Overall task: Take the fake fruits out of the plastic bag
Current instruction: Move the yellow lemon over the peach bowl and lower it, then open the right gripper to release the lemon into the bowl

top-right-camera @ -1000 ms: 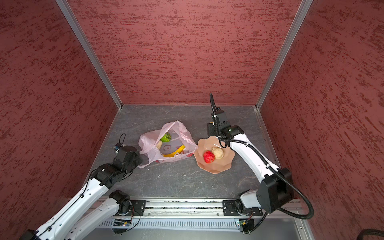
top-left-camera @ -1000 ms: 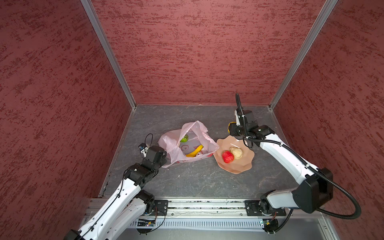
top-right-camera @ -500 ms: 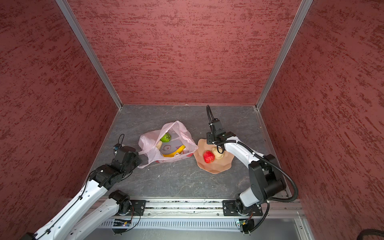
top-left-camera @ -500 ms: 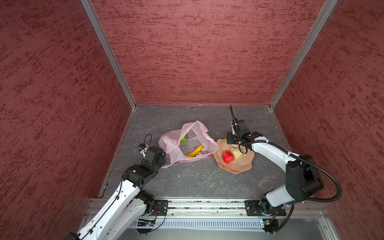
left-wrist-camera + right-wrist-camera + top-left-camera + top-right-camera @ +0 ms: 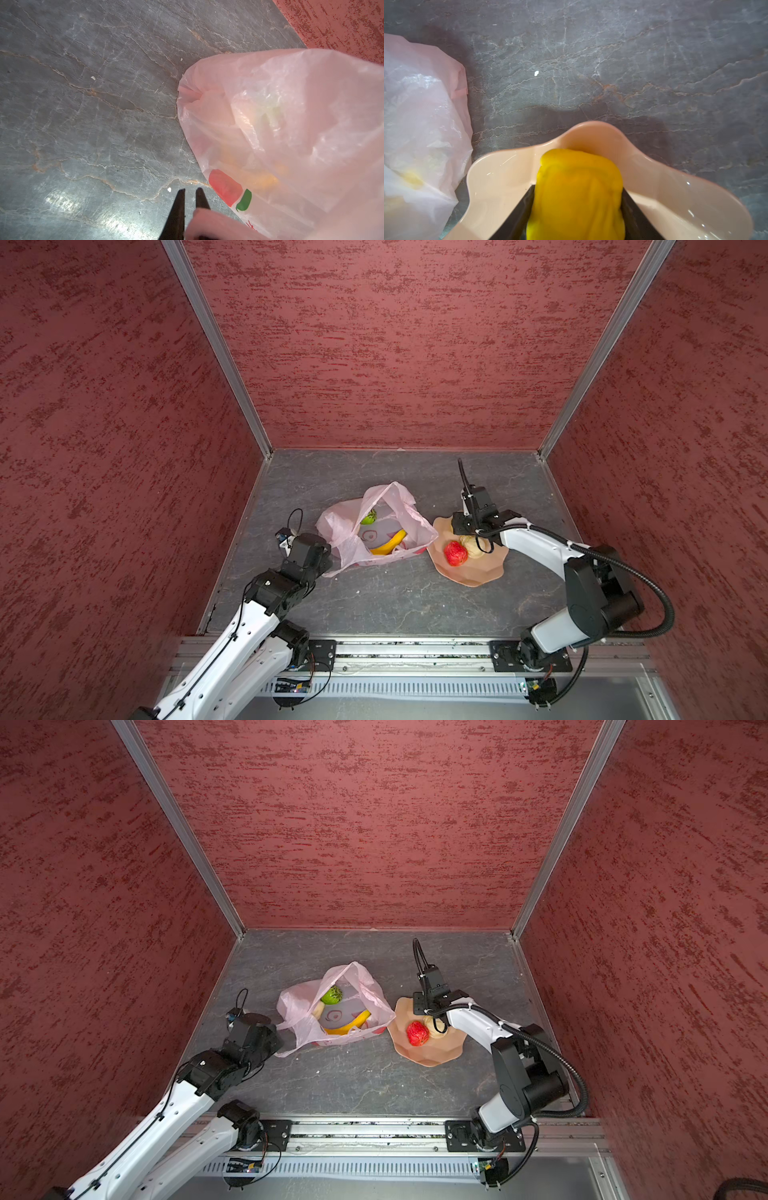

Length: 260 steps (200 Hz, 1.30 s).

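Plastic bag (image 5: 291, 124) hazes fruits (image 5: 264, 178) inside; L pincer (image 5: 190, 190) nips its edge, R pincer (image 5: 577, 187) clamps yellow fruit (image 5: 579, 170), unseen from top.

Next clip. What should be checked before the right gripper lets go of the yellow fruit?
1. Yellow fruit clamped in right gripper: ok.
2. Fruit over the bowl, inside its rim: ok.
3. Drop spot clear of red fruit and beige lump: ok, both lie nearer the bowl's middle.
4. Left gripper shut on plastic bag: ok.
5. Bag emptied: not ok; banana and green fruit inside.
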### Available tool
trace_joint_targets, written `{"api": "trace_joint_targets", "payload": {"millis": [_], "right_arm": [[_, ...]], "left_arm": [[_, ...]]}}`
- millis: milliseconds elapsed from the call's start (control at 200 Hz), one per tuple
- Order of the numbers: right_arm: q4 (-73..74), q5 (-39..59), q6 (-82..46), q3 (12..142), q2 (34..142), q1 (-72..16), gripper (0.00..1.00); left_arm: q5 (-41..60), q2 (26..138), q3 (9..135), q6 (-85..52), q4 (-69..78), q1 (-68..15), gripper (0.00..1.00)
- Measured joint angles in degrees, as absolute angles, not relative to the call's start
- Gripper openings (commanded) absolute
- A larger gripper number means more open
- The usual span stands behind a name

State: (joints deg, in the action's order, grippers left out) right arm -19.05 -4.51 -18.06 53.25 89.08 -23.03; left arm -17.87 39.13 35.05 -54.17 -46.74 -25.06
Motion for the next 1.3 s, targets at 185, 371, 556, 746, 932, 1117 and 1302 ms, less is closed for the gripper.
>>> {"api": "trace_joint_targets", "payload": {"millis": [185,371,556,746,932,1117,1302], "right_arm": [[-18.00,-4.03,-18.70,52.01,89.17,-23.03,0.56],[-17.28,-3.77,-19.14,51.29,89.17,-23.03,0.58],[-17.15,-3.62,-19.33,51.13,89.17,-23.03,0.63],[-16.97,-3.62,-19.35,50.74,89.14,-23.03,0.67],[-16.97,-3.62,-19.42,50.50,89.03,-23.03,0.71],[-16.99,-3.66,-19.57,50.50,87.59,-23.03,0.75],[-17.80,-3.90,-19.55,50.50,85.06,-23.03,0.76]], "left_arm": [[-17.85,38.98,35.05,-54.19,-46.72,-25.06,0.14],[-17.80,38.98,35.05,-54.19,-46.72,-25.06,0.14],[-17.80,38.98,35.05,-54.19,-46.72,-25.06,0.14],[-17.72,38.57,35.05,-54.19,-46.74,-25.06,0.14],[-17.54,37.80,35.05,-54.22,-46.76,-25.06,0.14],[-17.39,37.69,35.05,-54.22,-46.76,-25.06,0.14],[-17.17,37.76,35.05,-54.17,-46.74,-25.06,0.14]]}}
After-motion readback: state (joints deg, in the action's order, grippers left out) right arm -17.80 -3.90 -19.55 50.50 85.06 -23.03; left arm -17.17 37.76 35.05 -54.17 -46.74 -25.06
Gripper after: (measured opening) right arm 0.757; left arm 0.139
